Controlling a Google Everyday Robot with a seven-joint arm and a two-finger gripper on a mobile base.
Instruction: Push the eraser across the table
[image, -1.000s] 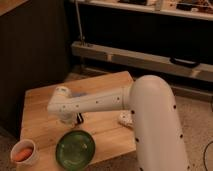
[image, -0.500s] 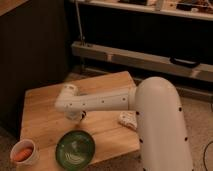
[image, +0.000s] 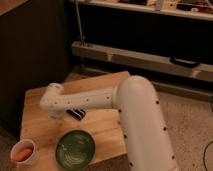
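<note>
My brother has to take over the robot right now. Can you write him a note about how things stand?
Gripper: hangs from the arm's end, low over the left-middle of the table, just left of the eraser. Whether it touches the eraser cannot be told.
Eraser: lies flat near the table's middle, partly hidden under the arm.
Nearby: green bowl at the front edge, white cup with something orange at the front left corner.
Done: gripper is set beside the eraser.
Left: push the eraser across the table, probably rightward, away from the bowl.
</note>
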